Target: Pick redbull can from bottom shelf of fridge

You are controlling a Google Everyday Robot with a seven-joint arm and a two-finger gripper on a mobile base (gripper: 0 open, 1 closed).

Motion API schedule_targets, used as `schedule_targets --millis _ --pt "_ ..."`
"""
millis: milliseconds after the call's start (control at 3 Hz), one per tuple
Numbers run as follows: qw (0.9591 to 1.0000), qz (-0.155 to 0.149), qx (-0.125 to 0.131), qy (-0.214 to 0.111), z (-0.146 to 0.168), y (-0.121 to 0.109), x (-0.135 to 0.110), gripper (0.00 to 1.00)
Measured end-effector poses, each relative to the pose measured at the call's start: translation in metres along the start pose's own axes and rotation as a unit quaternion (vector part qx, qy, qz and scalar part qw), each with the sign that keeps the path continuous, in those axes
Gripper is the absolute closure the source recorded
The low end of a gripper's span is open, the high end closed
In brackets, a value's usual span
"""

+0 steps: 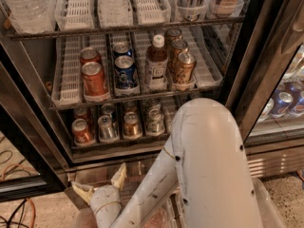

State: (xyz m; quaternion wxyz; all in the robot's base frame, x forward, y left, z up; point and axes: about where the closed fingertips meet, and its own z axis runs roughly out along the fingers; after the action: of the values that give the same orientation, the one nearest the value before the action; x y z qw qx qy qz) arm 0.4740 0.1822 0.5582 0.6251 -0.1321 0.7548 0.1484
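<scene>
Gripper point(98, 180) sat low at the fridge point(259, 75) base, fingers spread, holding nothing; the redbull can point(107, 127) stood just above it, front of the bottom shelf point(118, 148). Risk: coming up, it could clip the shelf edge or bump the orange-red can point(81, 131) up-left and the gold can point(132, 124) up-right, since the lanes were tight.

Cream hand point(99, 184) below silver-grey redbull can point(107, 127)

1 high view, facing fridge point(251, 72), gripper point(99, 183) lower left

The white arm point(209, 165) bent down-left from its bulky elbow, its tool point(100, 183) held low, fingers point(119, 175) spread apart.
</scene>
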Motion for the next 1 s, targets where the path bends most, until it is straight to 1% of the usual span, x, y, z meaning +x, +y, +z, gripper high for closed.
schedule_targets --millis 333,667,1000 --pt "0.999 -0.043 0.01 -0.007 0.007 -0.009 -0.001 0.0" --pt "0.9971 -0.066 0.033 -0.015 0.017 -0.029 -0.006 0.0" --pt "0.9971 -0.067 0.032 -0.02 0.029 -0.032 -0.01 0.0"
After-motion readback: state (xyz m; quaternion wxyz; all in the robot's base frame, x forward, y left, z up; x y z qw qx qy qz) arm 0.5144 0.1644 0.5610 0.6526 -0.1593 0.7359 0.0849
